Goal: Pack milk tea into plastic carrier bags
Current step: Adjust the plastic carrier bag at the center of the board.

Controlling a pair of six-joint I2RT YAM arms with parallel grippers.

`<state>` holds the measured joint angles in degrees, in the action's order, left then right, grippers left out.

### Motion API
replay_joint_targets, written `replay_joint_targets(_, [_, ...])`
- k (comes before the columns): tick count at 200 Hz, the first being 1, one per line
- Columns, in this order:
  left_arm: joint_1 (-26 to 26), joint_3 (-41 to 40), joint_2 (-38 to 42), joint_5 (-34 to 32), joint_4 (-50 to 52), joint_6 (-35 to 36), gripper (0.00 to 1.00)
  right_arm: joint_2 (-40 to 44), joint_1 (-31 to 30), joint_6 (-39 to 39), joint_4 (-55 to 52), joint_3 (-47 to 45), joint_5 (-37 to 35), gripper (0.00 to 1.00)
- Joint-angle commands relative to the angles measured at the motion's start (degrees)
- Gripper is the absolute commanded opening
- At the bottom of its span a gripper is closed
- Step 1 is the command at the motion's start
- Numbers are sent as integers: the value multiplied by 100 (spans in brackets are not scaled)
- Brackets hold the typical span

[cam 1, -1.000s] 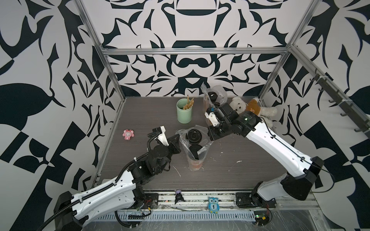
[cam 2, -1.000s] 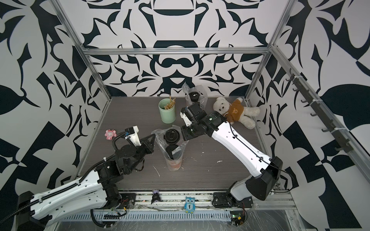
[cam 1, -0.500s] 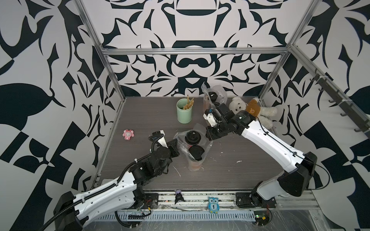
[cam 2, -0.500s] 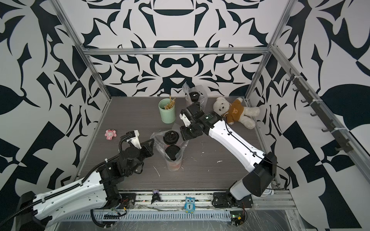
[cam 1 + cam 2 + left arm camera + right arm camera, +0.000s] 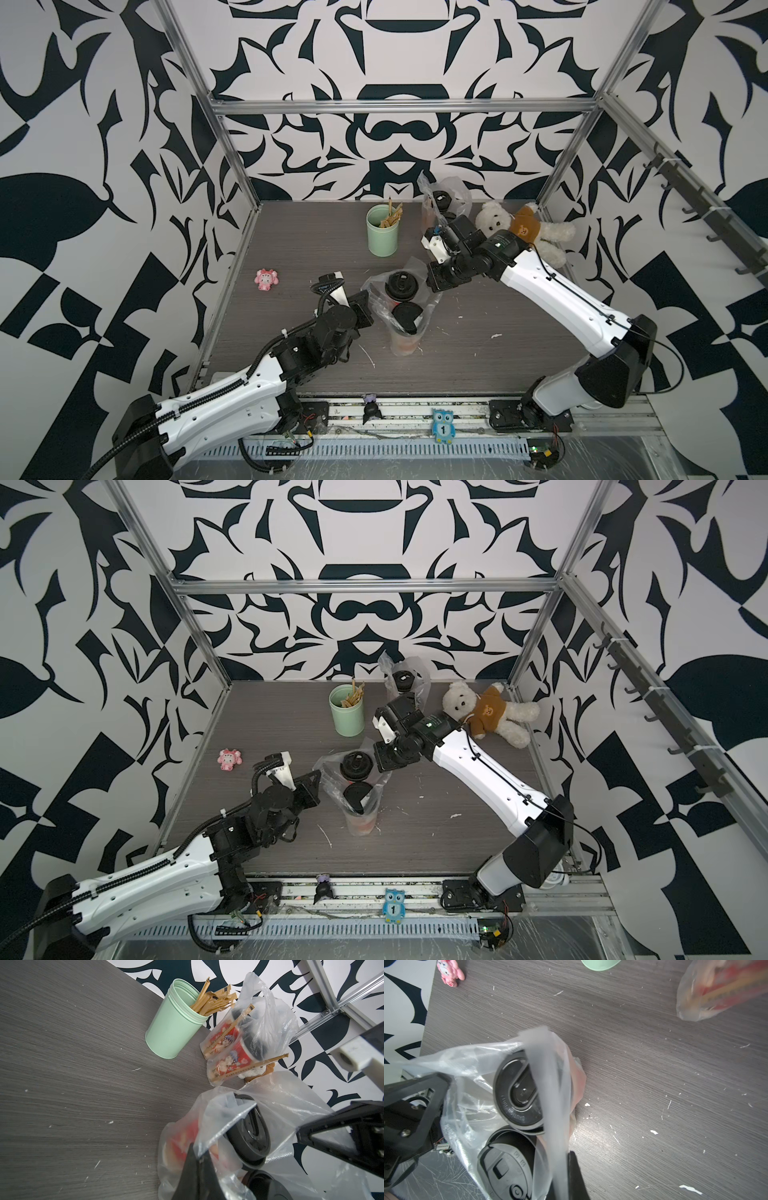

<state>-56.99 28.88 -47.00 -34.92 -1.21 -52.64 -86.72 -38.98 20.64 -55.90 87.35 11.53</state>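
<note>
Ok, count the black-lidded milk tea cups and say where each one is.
4. In the middle bag: first cup, second cup. In the back-wall bag: third cup, fourth cup. No others visible.

On the grey counter (image 5: 478,345) a mint-green cup (image 5: 381,237) of tan sticks (image 5: 390,216) stands upper centre, a white teddy bear (image 5: 523,230) in a brown shirt lies at its right, a pink toy (image 5: 266,279) sits at left — a blue owl tag (image 5: 442,426) on the bottom rail.

Grey wood-grain table (image 5: 478,365), littered with small white scraps (image 5: 494,335).
A green cup (image 5: 382,237) and the back bag (image 5: 446,203) stood near the far edge; a teddy (image 5: 540,237) lay beside them, a pink toy (image 5: 266,279) lay near the left edge, and the middle bag (image 5: 405,332) stood at the centre.
</note>
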Motion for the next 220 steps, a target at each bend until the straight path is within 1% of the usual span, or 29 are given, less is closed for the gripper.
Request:
replay_joint_targets(1, [61,289,163,23,-74,83,0,166,-13,-36,71,439,216,0])
replay_joint_targets(11, [159,583,245,313,-108,294,0,182,-13,-90,-10,712,382,0])
replay_joint_targets(20, [229,997,270,503,144,482,0,214,-13,-143,-96,1014,436,0])
replay_joint_targets(41, [248,1987,171,650,952,884,0,382,-13,-214,-211,1544,504,0])
replay_joint_targets(59, [243,2376,96,797,1302,916,0,537,-13,-227,-197,1679,614,0])
replay_joint_targets(95, [276,2163,151,904,1220,546,0,656,65,-105,-242,1269,657,0])
replay_joint_targets(152, [346,1768,244,811,1180,300,0,826,134,-59,-49,897,703,0])
replay_joint_targets(175, [390,1598,218,751,1179,219,0,800,214,-54,-16,703,714,0])
replay_joint_targets(220, [506,1349,97,916,1119,-30,0,694,436,-32,93,262,858,0])
